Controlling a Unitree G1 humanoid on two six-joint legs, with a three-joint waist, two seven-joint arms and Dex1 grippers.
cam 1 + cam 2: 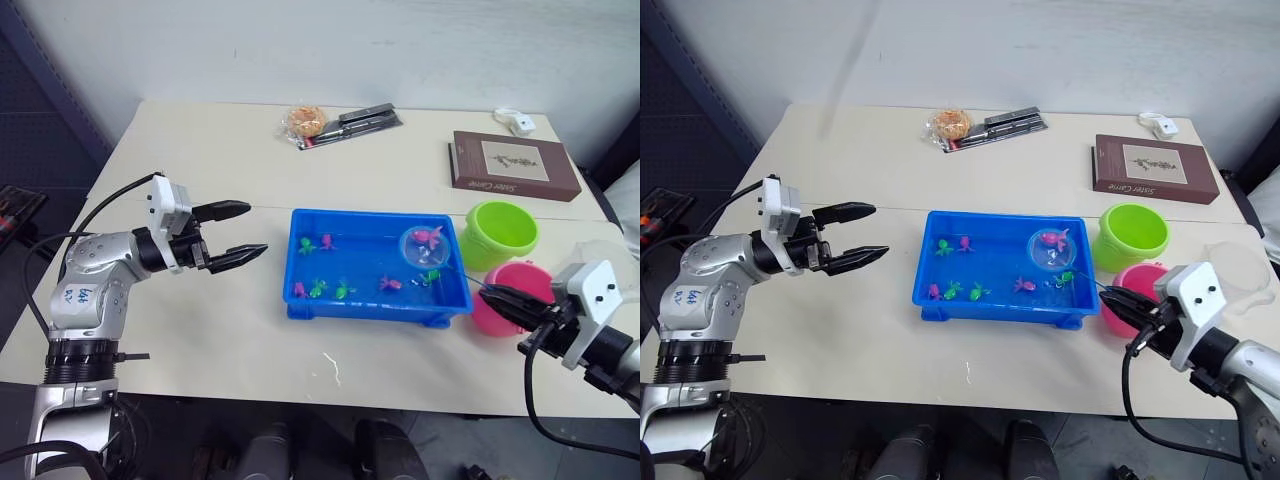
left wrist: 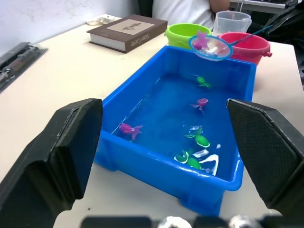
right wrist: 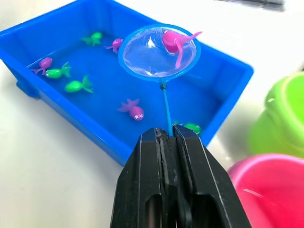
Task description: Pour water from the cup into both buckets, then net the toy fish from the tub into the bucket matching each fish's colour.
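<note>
pink fish in the net, not yet in its bucket

your right gripper (image 3: 167, 137) is clamped on the thin blue handle of the net (image 3: 159, 52), fingers pressed together around it. the net hangs over the tub (image 1: 300, 305), at the end nearest the buckets, with one pink fish (image 3: 175, 42) lying near its rim. your left gripper (image 1: 230, 235) hovers off the tub's other end, fingers spread wide, holding nothing.

places from the tub: the pink bucket (image 1: 530, 280) sits just past its end, on the near side, right by your right gripper; the green bucket (image 1: 500, 235) is just behind that. the cup (image 2: 231, 21) stands to the right of the buckets. more pink and green fish (image 1: 345, 290) float in the tub's water.

risks as i judge them:
- the fish sits close to the net rim, so a quick swing or tilt could flip it out onto the table or back into the tub.
- the buckets are side by side, so overshoot drops it in the green one, wrong colour.
- the handle is thin, so it may twist or slip in the grip.
- the net could clip a bucket rim.

writing: the book (image 1: 512, 165) behind the green bucket has spine lettering, "Sister Carrie".
</note>
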